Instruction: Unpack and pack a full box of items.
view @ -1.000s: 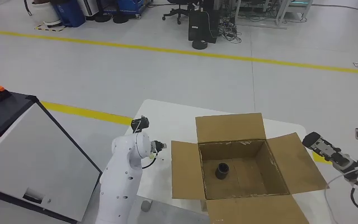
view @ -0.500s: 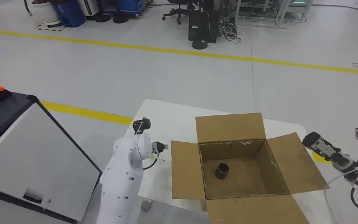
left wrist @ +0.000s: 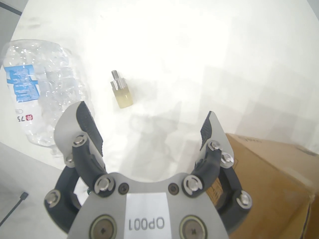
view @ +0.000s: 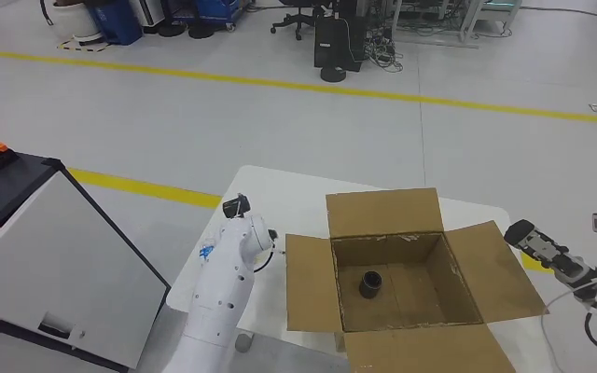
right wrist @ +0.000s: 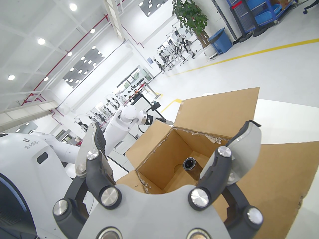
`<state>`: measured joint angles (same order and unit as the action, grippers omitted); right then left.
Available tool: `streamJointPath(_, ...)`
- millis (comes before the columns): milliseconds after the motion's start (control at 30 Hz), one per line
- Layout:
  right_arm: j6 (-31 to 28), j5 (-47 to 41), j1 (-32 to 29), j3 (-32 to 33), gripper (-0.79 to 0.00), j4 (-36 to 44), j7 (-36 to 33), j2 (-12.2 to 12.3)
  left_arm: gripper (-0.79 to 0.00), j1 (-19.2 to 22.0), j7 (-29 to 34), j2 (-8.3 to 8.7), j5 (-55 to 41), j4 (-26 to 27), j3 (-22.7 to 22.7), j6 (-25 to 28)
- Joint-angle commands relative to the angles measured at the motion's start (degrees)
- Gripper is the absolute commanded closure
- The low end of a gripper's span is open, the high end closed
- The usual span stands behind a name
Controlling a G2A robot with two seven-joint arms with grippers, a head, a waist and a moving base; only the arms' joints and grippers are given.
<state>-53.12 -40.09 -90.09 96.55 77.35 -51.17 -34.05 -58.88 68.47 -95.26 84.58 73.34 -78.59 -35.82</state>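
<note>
An open cardboard box (view: pixel 308 280) stands on the white table (view: pixel 280 196) with its flaps spread. A black cylinder (view: pixel 371 283) lies on the box floor, also seen as the cylinder (right wrist: pixel 190 165) past my right gripper (right wrist: pixel 172 135). That gripper is open and empty, and hangs beyond the box's right flap as the right gripper (view: pixel 519 233). My left gripper (left wrist: pixel 147 120) is open over the table beside the box corner (left wrist: pixel 269 175). A small yellowish peg with a metal stud (left wrist: pixel 121 93) lies just ahead of it. A crushed clear bottle (left wrist: pixel 37 93) lies beside the peg.
The bottle's blue label (view: pixel 207 252) shows next to the white left arm (view: pixel 238 270), near the table's left edge. A grey cabinet (view: pixel 65 252) stands on the floor to the left of the table. Bare tabletop lies behind the box.
The left arm has swung toward the box, uncovering the bottle's blue label at the table's left edge. The right gripper, the box and the black cylinder have not moved.
</note>
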Motion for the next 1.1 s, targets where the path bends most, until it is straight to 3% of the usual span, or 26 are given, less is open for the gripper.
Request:
streamJointPath(0,0.0,0.0,0.0,0.0,-0.785,0.0,0.0,0.0,-0.785,0.6,-1.4,-0.29,-0.9,-1.8,-0.3,-1.4)
streamJointPath(367,0.0,0.0,0.0,0.0,-0.785,0.0,0.0,0.0,-0.785,4.1,-10.2,-1.35,0.4,-11.5,-0.1,-10.1)
streamJointPath(600,0.0,0.0,0.0,0.0,-0.785,0.0,0.0,0.0,-0.785,6.4,-11.4,-2.06,-0.3,-16.0,0.1,-11.4)
streamJointPath(667,0.0,0.0,0.0,0.0,-0.785,0.0,0.0,0.0,-0.751,7.1,-12.0,-2.21,-0.7,-17.5,-0.3,-12.0)
streamJointPath(700,0.0,0.0,0.0,0.0,-0.785,0.0,0.0,0.0,-0.785,7.5,-12.1,-2.27,-1.1,-18.3,-0.5,-12.1)
streamJointPath(733,0.0,0.0,0.0,0.0,-0.785,0.0,0.0,0.0,-0.76,7.8,-12.6,-2.31,-1.0,-19.1,-0.7,-12.6)
streamJointPath(800,0.0,0.0,0.0,0.0,-0.785,0.0,0.0,0.0,-0.499,8.5,-13.5,-2.43,-1.4,-20.6,-1.1,-13.5)
streamJointPath(833,0.0,0.0,0.0,0.0,-0.785,0.0,0.0,0.0,-0.514,8.9,-13.9,-2.49,-1.5,-21.4,-1.1,-13.9)
streamJointPath(900,0.0,0.0,0.0,0.0,-0.785,0.0,0.0,0.0,-0.785,9.6,-14.3,-2.63,-2.0,-22.7,-1.3,-14.3)
streamJointPath(1067,0.0,0.0,0.0,0.0,-0.785,0.0,0.0,0.0,-0.785,11.0,-14.4,-2.88,-3.2,-25.6,-1.6,-14.4)
